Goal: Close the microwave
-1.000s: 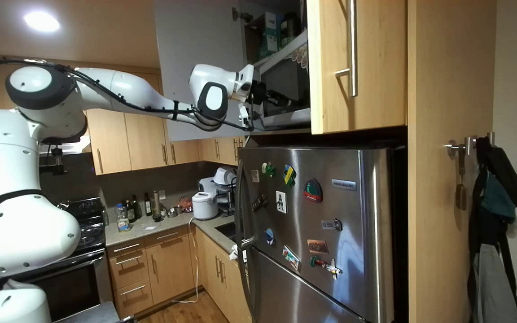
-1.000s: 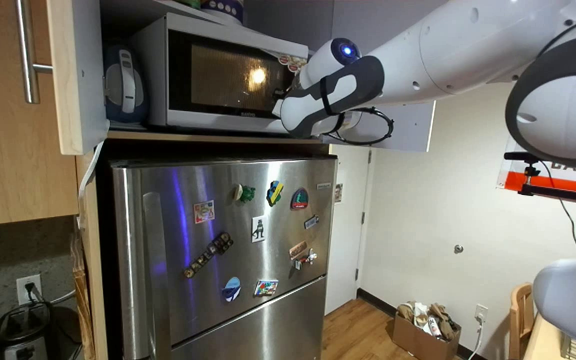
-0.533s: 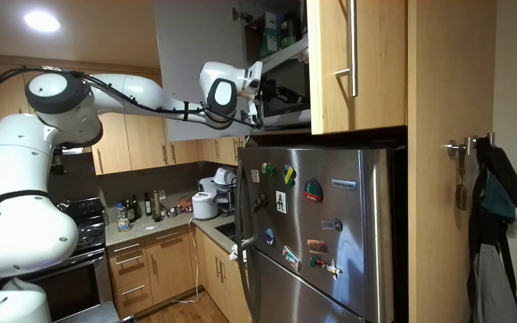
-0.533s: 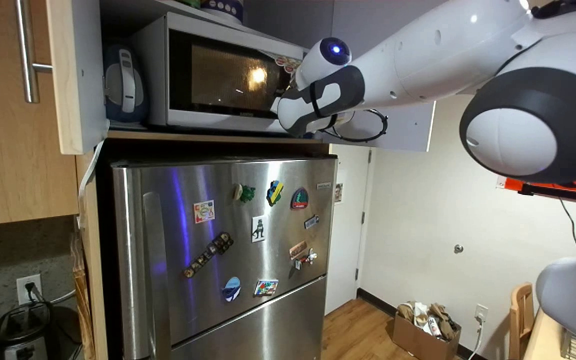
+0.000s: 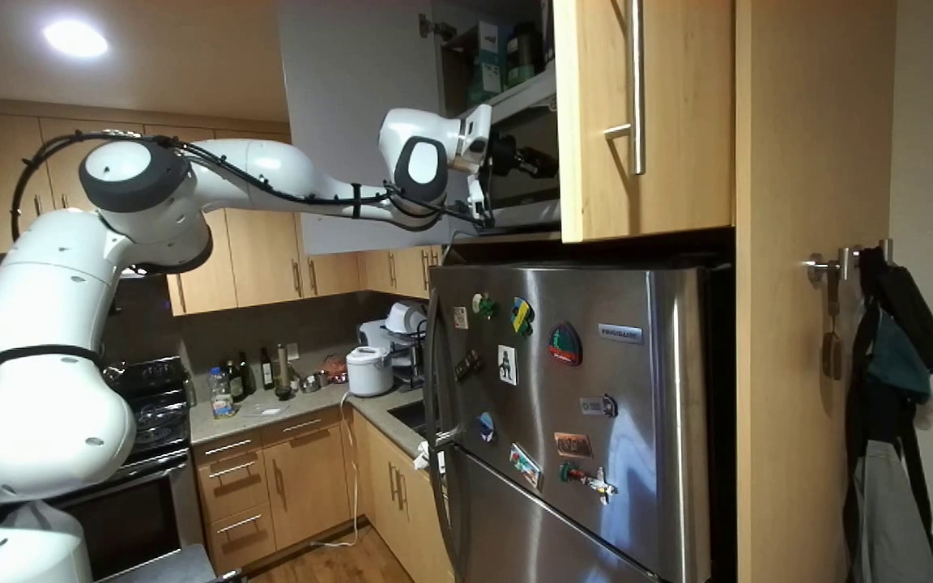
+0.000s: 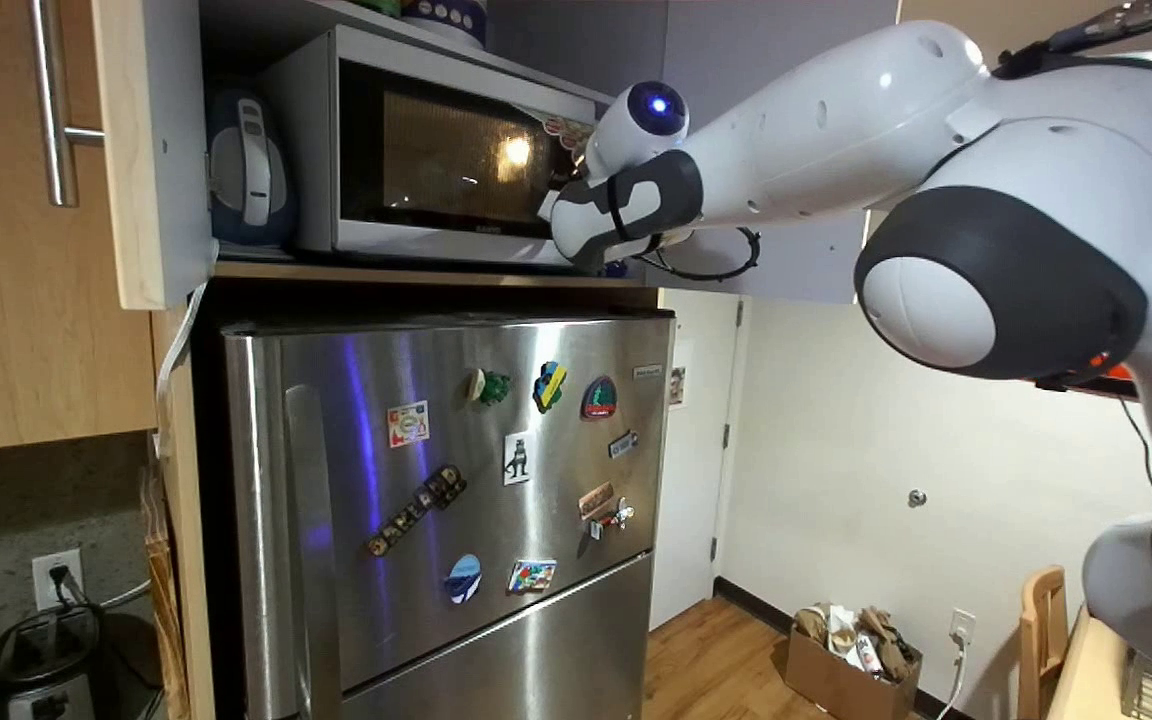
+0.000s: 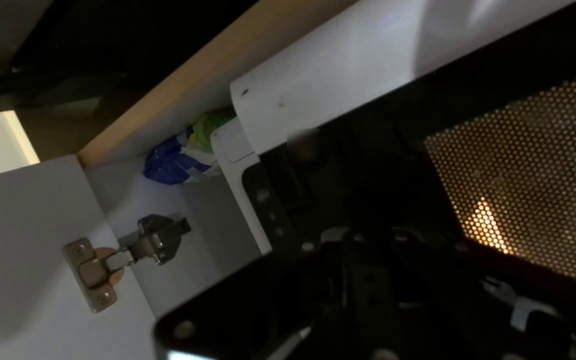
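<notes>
The microwave [image 6: 456,150] stands in the open upper cabinet above the fridge, with a silver frame and a dark glass door. It also shows in an exterior view [image 5: 525,215], partly hidden by the arm and a cabinet door, and in the wrist view [image 7: 348,55]. Its door's free edge seems slightly proud of the body in the wrist view. My gripper [image 5: 541,164] is in front of the door glass near that edge. In the wrist view its dark fingers [image 7: 365,235] come together with nothing between them. Whether the tips touch the glass cannot be told.
Open cabinet doors flank the microwave: a wood one [image 5: 645,121] and a white-faced one [image 5: 361,97]. A metal hinge [image 7: 118,265] shows close to the gripper. A stainless fridge [image 6: 476,520] is below. A blue appliance [image 6: 251,170] stands beside the microwave.
My gripper and arm have moved forward, toward the cabinet. The microwave door's free edge has swung inward a little with it.
</notes>
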